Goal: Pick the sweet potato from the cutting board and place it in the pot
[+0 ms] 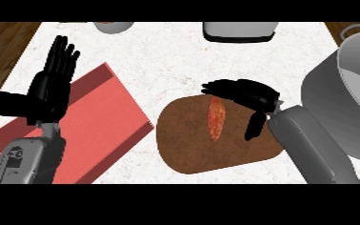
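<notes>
the white marbled worktop (175, 57) fills most of the frame. at the right edge stands the grey pot (337, 90), large and deep; we cannot see anything inside it from here. a red mat (98, 114) lies at the left, and the brown cutting board (204, 143) sits at lower centre. two pale vessels, a bowl (114, 26) and a container (239, 31), show cut off at the top edge, contents hidden.

our left hand (53, 81) rests at the left, fingers straight and up, released. our right hand (243, 95) hangs over the board's upper right, fingers stretched out to the left just beside the sweet potato (216, 118) but not yet grasping it.

the sweet potato lies lengthwise at the board's centre, slim and orange. we judge it stiff, fairly light, not fragile, perhaps prone to roll; taking it across its middle looks best.
</notes>
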You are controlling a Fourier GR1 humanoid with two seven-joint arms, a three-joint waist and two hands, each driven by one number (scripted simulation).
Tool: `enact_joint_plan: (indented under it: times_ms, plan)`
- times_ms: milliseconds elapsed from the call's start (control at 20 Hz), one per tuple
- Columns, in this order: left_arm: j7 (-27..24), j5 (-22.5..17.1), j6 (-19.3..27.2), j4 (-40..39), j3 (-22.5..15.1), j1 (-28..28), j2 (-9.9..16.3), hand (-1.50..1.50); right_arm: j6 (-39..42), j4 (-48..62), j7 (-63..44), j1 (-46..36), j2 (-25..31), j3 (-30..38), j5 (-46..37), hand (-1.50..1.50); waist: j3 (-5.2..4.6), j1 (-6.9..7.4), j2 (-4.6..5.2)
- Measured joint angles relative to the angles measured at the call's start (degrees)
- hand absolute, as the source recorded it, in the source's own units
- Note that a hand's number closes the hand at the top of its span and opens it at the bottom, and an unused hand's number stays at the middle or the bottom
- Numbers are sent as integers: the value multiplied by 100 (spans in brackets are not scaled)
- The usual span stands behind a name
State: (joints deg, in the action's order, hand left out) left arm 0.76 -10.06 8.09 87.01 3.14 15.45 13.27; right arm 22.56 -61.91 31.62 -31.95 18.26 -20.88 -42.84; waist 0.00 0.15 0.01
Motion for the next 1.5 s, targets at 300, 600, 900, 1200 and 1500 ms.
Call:
enact_joint_plan:
  times_ms: [300,600,900,1200,1500]
  plan:
    - [19,47,-103,18,78,-42,-47,0,-193,411,-3,15,-336,97,-442,-150,0,8,2]
    - [320,137,-92,153,108,115,-58,0,-567,994,230,-108,-718,168,-853,-150,-11,13,-9]
    - [330,125,-196,202,201,62,-44,0,-767,1542,548,-343,-990,215,-1137,150,-44,22,-41]
    - [195,116,-271,188,238,-60,-88,0,-1141,1391,1016,-264,-1143,-32,-1492,150,-75,3,-66]
    - [180,189,-225,93,272,17,-119,0,-1327,1168,1082,-131,-1225,-63,-1745,150,-84,-17,-80]
